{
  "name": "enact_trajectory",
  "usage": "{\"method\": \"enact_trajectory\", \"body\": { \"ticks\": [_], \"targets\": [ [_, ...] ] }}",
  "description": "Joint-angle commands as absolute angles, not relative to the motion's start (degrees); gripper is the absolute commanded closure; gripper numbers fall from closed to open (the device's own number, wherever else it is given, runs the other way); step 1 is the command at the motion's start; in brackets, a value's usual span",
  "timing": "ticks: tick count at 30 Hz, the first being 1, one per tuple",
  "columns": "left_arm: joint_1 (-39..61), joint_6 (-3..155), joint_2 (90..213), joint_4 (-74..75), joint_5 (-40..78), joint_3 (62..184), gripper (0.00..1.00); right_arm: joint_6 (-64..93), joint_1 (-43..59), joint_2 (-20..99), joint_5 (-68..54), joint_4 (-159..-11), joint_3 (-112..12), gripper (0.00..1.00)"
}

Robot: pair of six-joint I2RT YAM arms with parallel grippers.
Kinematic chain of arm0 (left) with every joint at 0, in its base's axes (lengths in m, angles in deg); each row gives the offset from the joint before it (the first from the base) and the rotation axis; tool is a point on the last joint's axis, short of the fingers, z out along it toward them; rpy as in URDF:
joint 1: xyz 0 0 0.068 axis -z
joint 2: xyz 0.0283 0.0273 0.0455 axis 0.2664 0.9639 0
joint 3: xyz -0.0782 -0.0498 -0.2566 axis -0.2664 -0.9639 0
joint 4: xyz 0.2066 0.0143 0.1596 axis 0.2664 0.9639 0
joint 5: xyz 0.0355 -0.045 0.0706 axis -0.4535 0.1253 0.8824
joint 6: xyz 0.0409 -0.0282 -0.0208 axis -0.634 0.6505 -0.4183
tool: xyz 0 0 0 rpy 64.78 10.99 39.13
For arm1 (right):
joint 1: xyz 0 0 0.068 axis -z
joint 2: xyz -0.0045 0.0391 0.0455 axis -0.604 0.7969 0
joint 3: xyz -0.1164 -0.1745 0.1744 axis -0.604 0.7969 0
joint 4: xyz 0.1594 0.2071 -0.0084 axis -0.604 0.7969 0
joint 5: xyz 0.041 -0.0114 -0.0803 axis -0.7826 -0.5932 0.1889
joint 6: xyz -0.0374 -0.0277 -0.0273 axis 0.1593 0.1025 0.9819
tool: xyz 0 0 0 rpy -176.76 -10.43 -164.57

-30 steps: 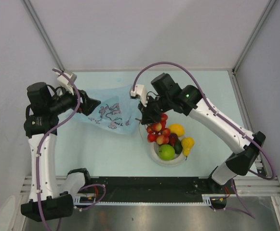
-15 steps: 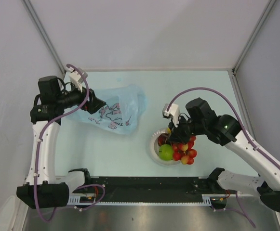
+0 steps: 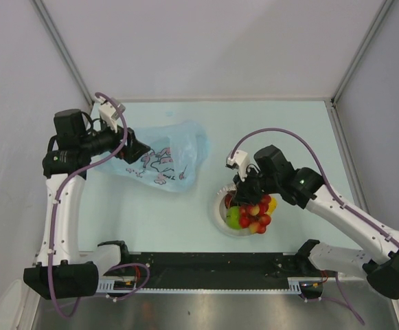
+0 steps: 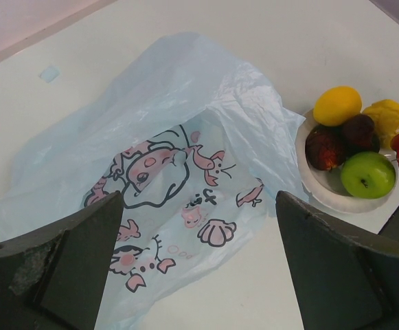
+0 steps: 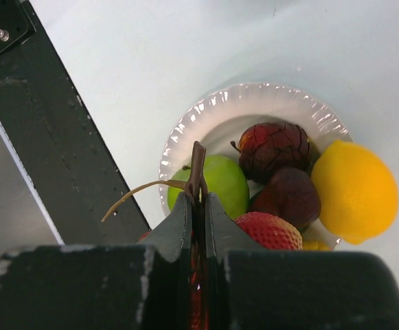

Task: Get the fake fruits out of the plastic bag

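Over the plate (image 5: 254, 96), the right gripper (image 5: 198, 206) pinches the grapes (image 3: 256, 210) by the stem — best lowered until the bunch rests beside the apple (image 5: 223, 180), then released. Left gripper (image 4: 199, 227) hangs spread above the bag (image 4: 185, 124) — slack on the surface (image 3: 288, 137).

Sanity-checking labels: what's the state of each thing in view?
plastic bag: lying crumpled on table, unheld
left gripper: open, above bag
right gripper: shut on stem
grapes: held by stem over plate
apple, lemon, dark fruit, banana: on plate
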State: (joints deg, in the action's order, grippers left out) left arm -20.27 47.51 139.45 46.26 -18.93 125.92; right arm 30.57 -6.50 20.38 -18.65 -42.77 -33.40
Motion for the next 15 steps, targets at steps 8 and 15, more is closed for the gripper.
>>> {"method": "enact_trajectory", "body": {
  "ticks": [8, 15],
  "targets": [
    [-19.8, 46.7, 137.0, 44.5, -19.6, 124.0, 0.03, 32.5, -6.3, 24.9, -18.2, -50.2, -32.1, 0.91],
    [-19.9, 47.0, 137.0, 43.8, -19.8, 122.7, 0.02, 33.4, -6.3, 26.8, -19.6, -50.2, -32.0, 0.76]
  ]
}}
